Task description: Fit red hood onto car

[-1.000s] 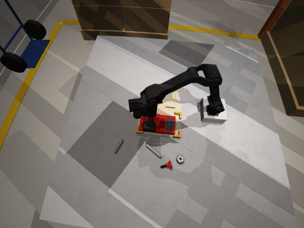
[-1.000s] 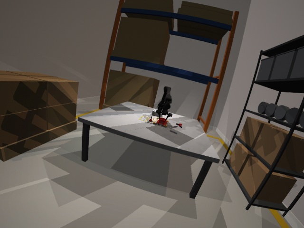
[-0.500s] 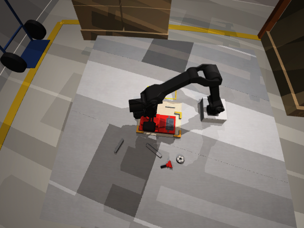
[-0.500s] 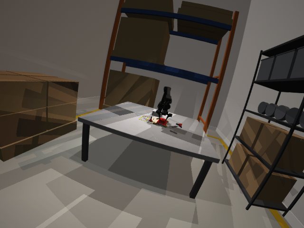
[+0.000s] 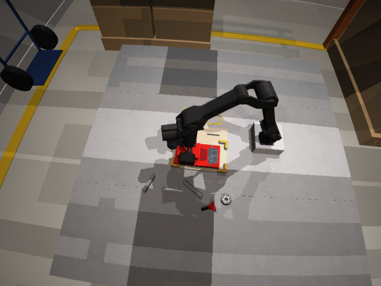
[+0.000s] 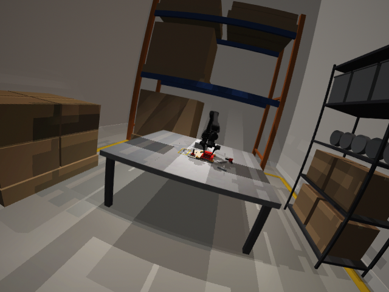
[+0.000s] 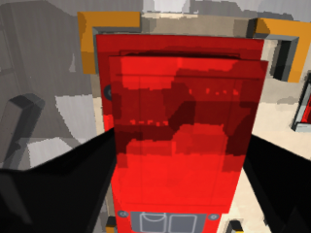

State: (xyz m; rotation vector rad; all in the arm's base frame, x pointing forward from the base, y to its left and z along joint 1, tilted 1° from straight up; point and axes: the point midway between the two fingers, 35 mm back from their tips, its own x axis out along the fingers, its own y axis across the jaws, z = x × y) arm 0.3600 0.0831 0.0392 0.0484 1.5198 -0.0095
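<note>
The jig (image 5: 212, 140) (image 7: 109, 19) has a pale board and orange and yellow corner brackets. The red chassis (image 5: 216, 160) (image 7: 180, 44) lies between the brackets, with a grey outlined panel and small round grey spots near it. My gripper (image 5: 187, 154) (image 7: 179, 136) is shut on the hood (image 5: 197, 151) (image 7: 180, 170), one finger along each long side. The hood's flat roof is over the chassis and looks slightly turned against it in the wrist view. The engine block is hidden; I cannot tell whether pegs are in the corner holes or whether the hood sits flat.
Two grey bars (image 5: 149, 183) (image 5: 192, 188) lie in front of the jig, with a small red and black part (image 5: 211, 206) and a round metal ring (image 5: 225, 195) further forward. A yellow outline (image 5: 220, 118) is behind the jig. The arm's white base (image 5: 278, 146) stands right.
</note>
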